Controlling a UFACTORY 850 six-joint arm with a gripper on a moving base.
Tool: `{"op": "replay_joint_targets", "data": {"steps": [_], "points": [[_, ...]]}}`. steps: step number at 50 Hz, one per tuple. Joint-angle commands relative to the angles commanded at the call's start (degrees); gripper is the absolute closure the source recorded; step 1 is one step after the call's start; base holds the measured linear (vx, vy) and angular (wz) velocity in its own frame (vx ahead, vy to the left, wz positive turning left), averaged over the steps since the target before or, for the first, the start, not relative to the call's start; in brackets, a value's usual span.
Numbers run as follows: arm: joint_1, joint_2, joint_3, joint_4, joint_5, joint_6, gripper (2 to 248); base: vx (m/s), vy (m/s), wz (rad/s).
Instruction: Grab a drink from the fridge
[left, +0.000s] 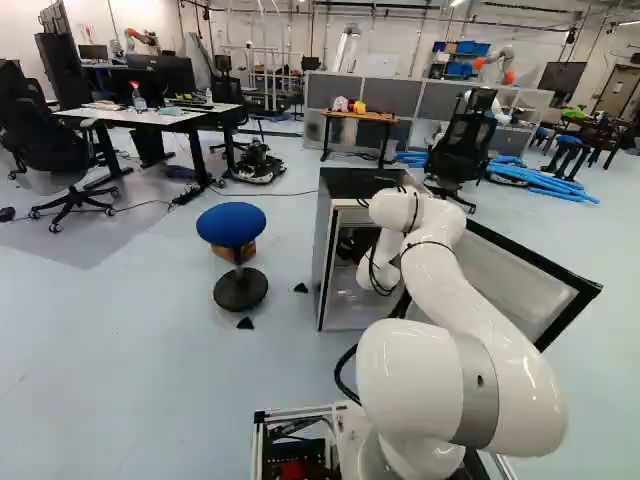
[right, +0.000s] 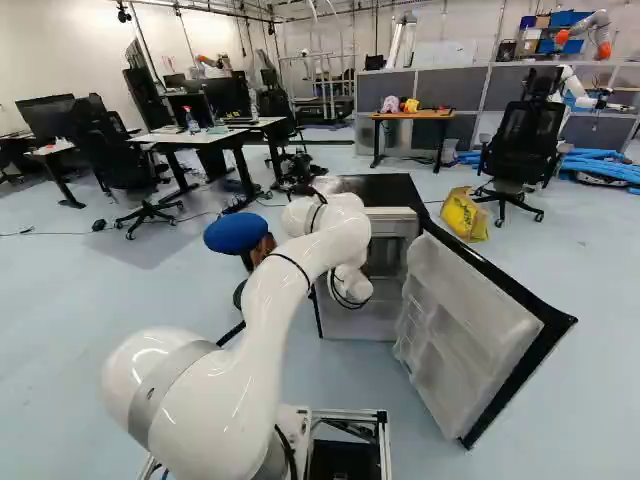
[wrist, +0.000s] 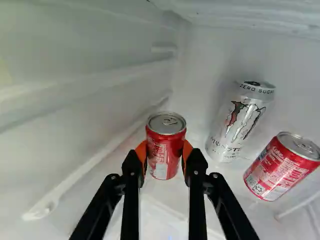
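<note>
With orange pads (wrist: 142, 151) pressed to both its sides, the red can (wrist: 160, 168) is gripped in the end effector (wrist: 166, 152), right inside the fridge (left: 326, 255)! It's upright, lid up, long axis square to the line between the pads, though whether its base touches anything I can't tell. Near it stand a silver can (wrist: 235, 129) and another red can (wrist: 276, 170), lids up too.

Lol, okay, so the gripper (wrist: 166, 152) was black with orange pads (wrist: 141, 151). Soda can (wrist: 166, 145) at its 12 was red, silver lid; energy drink can (wrist: 239, 127) at 2 o'clock was silvery white, black-and-red claw streaks; second soda can (wrist: 280, 170) at 3 was red, white lettering.
</note>
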Motion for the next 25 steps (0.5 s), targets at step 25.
{"op": "replay_joint_targets", "data": {"steps": [25], "points": [[-1.72, 5.26, 10.4, 0.0, 0.0, 0.0, 158, 0.0, 0.0, 0.0]]}}
